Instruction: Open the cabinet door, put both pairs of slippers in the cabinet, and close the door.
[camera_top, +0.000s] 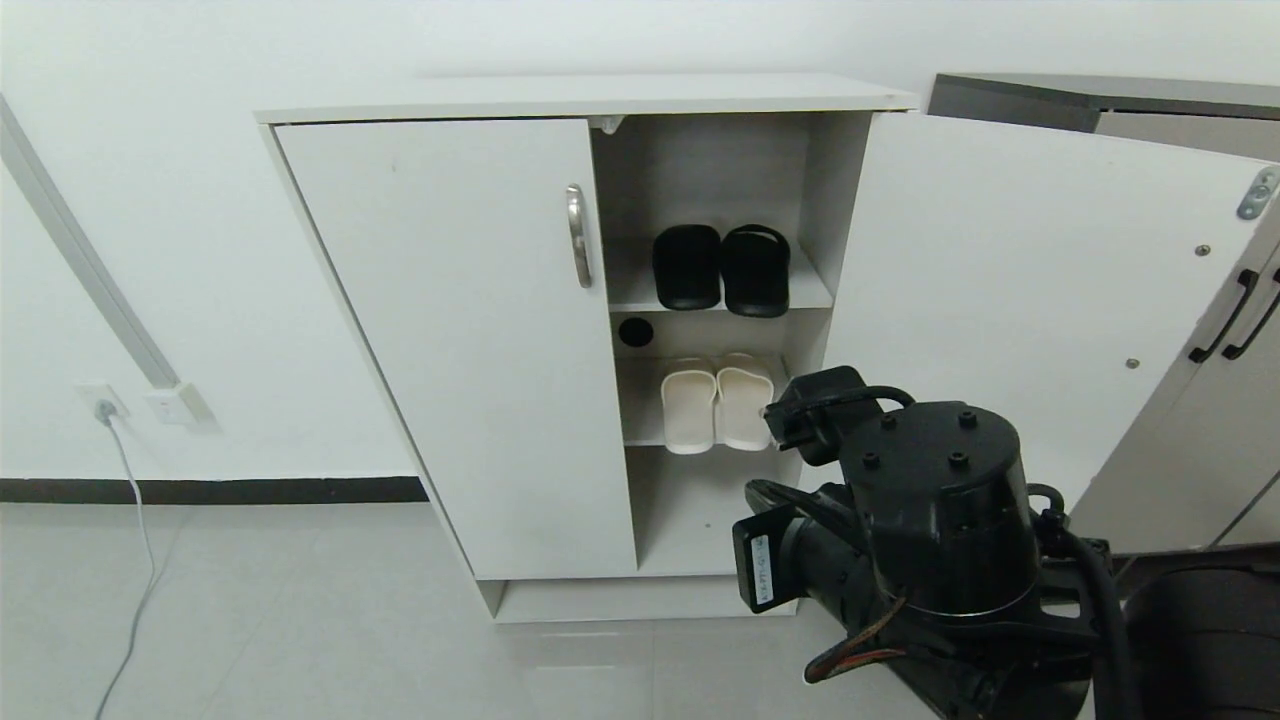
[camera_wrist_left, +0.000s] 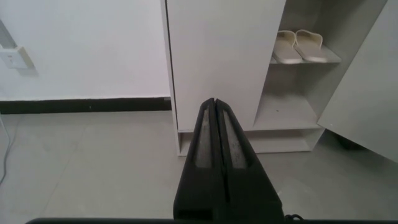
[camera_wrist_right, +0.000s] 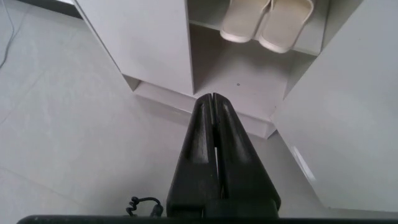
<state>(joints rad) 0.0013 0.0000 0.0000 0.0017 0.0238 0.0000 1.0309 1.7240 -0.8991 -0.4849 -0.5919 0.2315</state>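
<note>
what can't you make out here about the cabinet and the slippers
- Head view: whatever sits behind the closed left door is hidden by it.
- Head view: the right arm covers the bottom compartment's right part and the open door's lower corner.
- Right wrist view: the white slippers' far ends are cut off by the picture's edge.

A white wall (camera_top: 180, 60) fills the back, with a black skirting band (camera_top: 200, 490) along its foot. Pale grey floor tiles (camera_top: 300, 640) gleam faintly under even light. At nine o'clock a grey trunking strip (camera_top: 80, 250) slants down to a small white box (camera_top: 180, 405), just beside a wall socket (camera_top: 100, 405) whose grey cable (camera_top: 135, 540) hangs to the floor. At three o'clock stands a grey-topped cupboard (camera_top: 1180, 480) with black handles (camera_top: 1225, 318).
</note>
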